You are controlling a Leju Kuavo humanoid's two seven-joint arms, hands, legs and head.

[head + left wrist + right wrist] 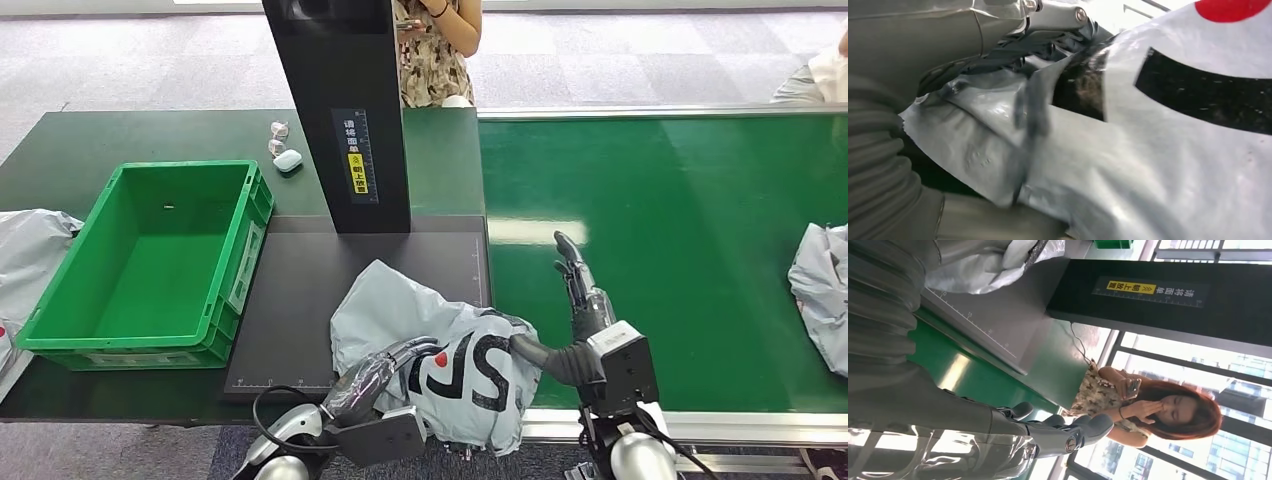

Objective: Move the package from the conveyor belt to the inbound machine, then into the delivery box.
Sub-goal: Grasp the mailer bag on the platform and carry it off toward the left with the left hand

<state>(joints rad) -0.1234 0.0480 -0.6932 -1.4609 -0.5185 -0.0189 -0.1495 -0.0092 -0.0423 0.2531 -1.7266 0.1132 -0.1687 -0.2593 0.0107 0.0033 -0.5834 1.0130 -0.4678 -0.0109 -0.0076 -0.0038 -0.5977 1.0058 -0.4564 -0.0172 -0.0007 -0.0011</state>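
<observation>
The grey package (440, 350), printed with bold black letters and a red dot, is seen lying crumpled on the dark scanning plate (300, 300) of the inbound machine, its near end hanging over the front edge. It is gripped at that near end by the left hand (385, 375), whose fingers are curled over the plastic; in the left wrist view the film (1128, 165) is pressed close against the hand. The right hand (580, 300) is held over the green conveyor belt (680, 230) just beside the package, fingers stretched forward and apart, thumb reaching toward the bag's edge, nothing held in it. The machine's black column (345, 110), marked with a yellow label, is seen standing upright at the back of the plate. To the left, the green delivery box (70, 300) is set on the dark table, and nothing more than a tiny speck is visible on its floor. Another grey bag (820, 290) is seen on the belt at the far right, and one more (30, 250) beside the box at the left. A small white case (288, 160) is resting behind the box. A person (435, 50) is standing beyond the table.
</observation>
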